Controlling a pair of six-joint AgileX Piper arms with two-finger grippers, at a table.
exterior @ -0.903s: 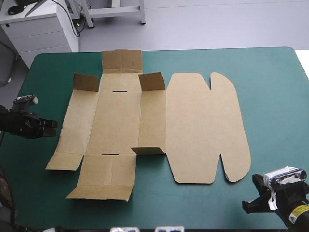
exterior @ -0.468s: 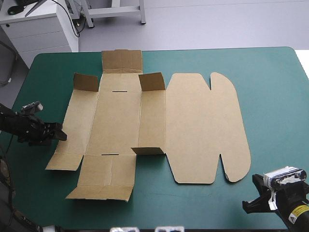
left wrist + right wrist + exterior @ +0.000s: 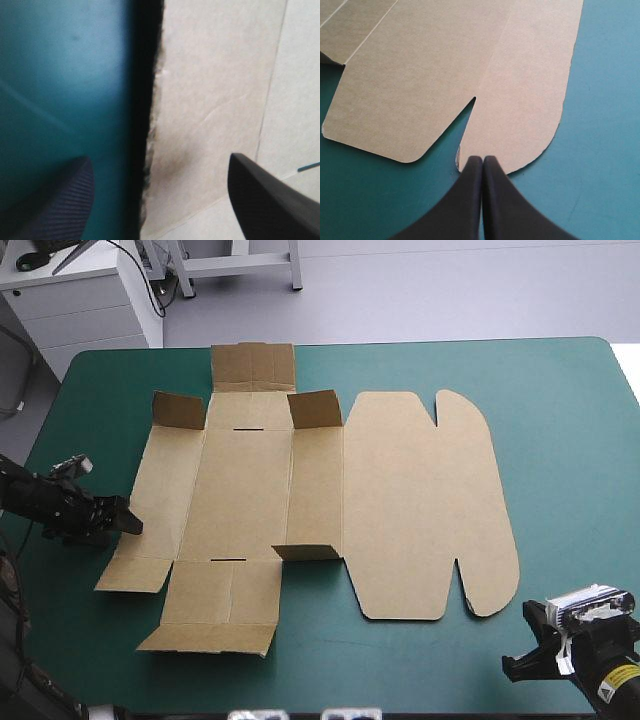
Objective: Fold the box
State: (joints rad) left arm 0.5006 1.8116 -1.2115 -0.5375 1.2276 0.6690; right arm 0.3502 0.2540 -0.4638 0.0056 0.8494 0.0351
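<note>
The left gripper [image 3: 122, 521] has slid nearer and rightward since earlier, up to the left edge of the box [image 3: 400, 500]. The box lies spread out, mostly flat, mid-table on the teal-green cover [image 3: 570, 440]. The gripper's fingers stand apart, straddling that edge. The right gripper [image 3: 517, 665], fingers pressed together, sits off the board by its near right corner. Nothing pins the sheet, so a finger that fails to get under the flap would likely shove the whole box rightward instead of raising the wall.
</note>
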